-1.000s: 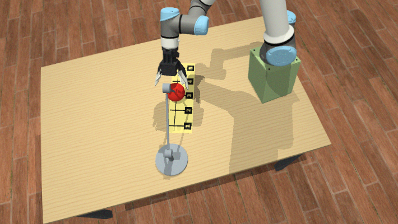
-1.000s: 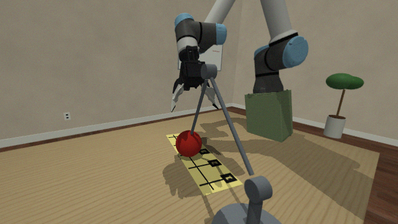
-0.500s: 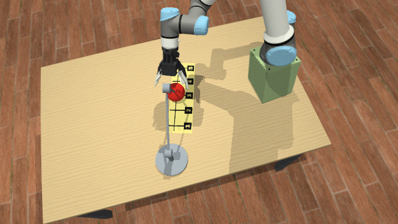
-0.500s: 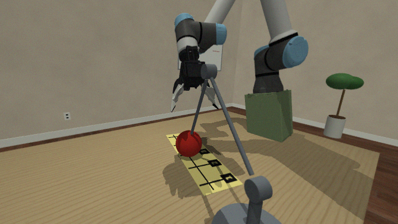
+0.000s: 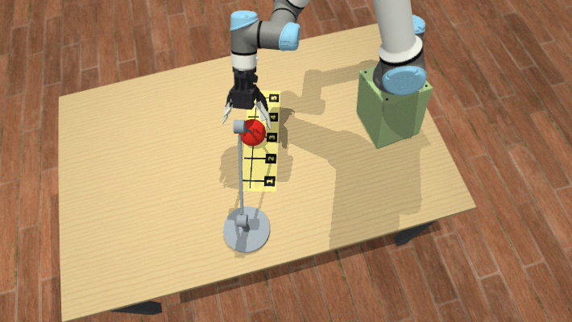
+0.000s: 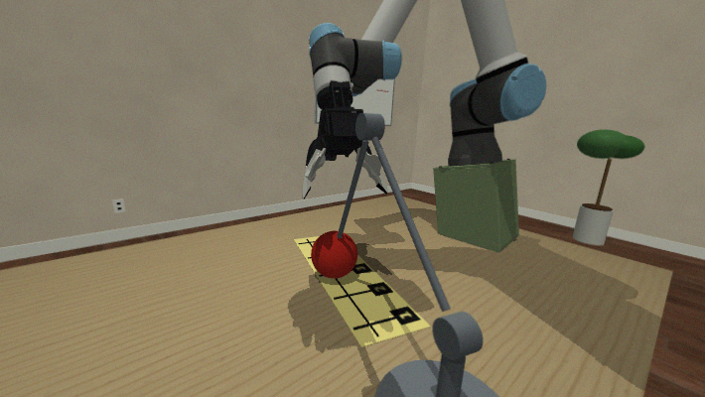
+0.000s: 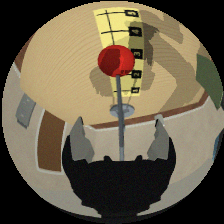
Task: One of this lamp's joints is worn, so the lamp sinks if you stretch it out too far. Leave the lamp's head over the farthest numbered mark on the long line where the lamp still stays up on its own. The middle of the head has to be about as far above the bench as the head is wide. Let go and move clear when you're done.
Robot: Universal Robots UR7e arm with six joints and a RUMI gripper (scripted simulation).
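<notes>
The lamp has a grey round base (image 5: 246,229), a long grey lower rod (image 5: 241,173) (image 6: 369,127), a grey elbow joint (image 5: 239,126) and a short upper rod (image 6: 352,191) (image 5: 253,131) (image 7: 116,60) down to a red ball head (image 6: 334,254). The head hangs a little above the yellow strip (image 5: 263,150), beside mark 3 (image 5: 272,137). My gripper (image 5: 246,114) (image 6: 343,183) (image 7: 119,137) is open and empty above the head. Its fingers stand wide on either side of the upper rod without touching it.
The yellow strip (image 6: 362,293) carries a long black line with numbered marks 1 (image 5: 269,181) to 5 (image 5: 274,97). The arm stands on a green block (image 5: 392,109) at the table's far right. A potted plant (image 6: 603,184) stands on the floor.
</notes>
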